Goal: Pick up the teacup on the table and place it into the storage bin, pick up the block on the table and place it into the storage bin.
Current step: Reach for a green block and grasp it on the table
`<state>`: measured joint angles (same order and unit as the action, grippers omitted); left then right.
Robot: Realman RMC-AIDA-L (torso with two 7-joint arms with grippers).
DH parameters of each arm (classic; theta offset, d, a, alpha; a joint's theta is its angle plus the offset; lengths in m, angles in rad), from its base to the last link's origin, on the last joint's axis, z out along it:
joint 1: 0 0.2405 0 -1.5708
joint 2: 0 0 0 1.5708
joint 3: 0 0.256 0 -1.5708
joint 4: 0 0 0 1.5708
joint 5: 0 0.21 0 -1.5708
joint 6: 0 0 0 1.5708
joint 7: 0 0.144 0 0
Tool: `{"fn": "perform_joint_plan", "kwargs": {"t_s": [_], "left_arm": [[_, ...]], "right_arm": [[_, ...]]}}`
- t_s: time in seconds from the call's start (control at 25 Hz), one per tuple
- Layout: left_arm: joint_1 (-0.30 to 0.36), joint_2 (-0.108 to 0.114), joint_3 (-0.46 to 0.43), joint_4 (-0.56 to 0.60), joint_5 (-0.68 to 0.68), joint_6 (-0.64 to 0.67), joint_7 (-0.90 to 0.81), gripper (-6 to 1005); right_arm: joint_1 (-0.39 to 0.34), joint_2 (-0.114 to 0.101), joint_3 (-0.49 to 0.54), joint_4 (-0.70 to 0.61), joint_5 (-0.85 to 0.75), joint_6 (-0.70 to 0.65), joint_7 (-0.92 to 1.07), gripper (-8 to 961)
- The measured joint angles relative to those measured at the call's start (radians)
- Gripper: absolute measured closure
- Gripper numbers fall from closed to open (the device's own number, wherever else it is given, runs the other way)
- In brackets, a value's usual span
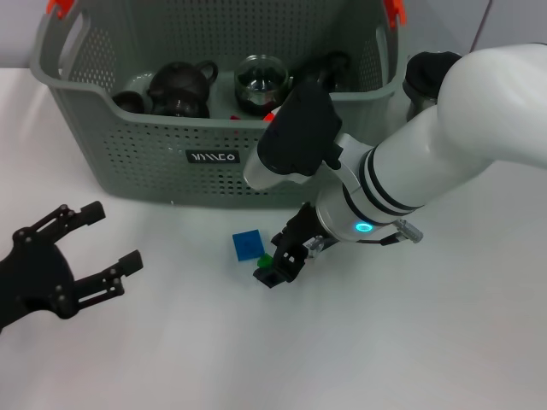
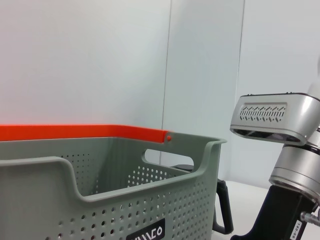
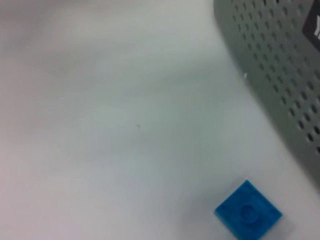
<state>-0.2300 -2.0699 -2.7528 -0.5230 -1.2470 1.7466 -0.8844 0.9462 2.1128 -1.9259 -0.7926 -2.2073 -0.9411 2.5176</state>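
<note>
Hovering low over tabletop (image 1: pixel 444 342), right tool (image 1: pixel 278 260) at green block (image 1: pixel 266 260) beside blue block (image 1: pixel 248 246); left tool (image 1: pixel 107 248) spread, idle.

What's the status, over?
Right gripper down at small green block, grip unclear. Left gripper open, idle. Flat blue block beside. Grey-green perforated storage bin behind.

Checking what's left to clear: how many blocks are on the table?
2 visible: a blue block lying free before the storage bin, and a green block at the right gripper. More may be hidden.
</note>
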Motion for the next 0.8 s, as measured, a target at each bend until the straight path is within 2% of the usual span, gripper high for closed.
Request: {"fn": "perform_joint_plan", "kwargs": {"t_s": [0.12, 0.32, 0.8], "left_arm": [[-0.007, -0.011, 0.001, 0.0, 0.001, -0.018, 0.005, 109], [-0.014, -0.015, 0.004, 0.001, 0.003, -0.028, 0.006, 109], [-0.011, -0.016, 0.0, 0.002, 0.003, -0.029, 0.004, 108]], "right_arm": [[0.0, 0.0, -0.02, 0.015, -0.011, 0.026, 0.0, 347], [0.002, 0.002, -0.088, 0.025, -0.016, 0.071, 0.0, 347], [-0.004, -0.006, -0.08, 0.026, -0.036, 0.076, 0.051, 355]]}}
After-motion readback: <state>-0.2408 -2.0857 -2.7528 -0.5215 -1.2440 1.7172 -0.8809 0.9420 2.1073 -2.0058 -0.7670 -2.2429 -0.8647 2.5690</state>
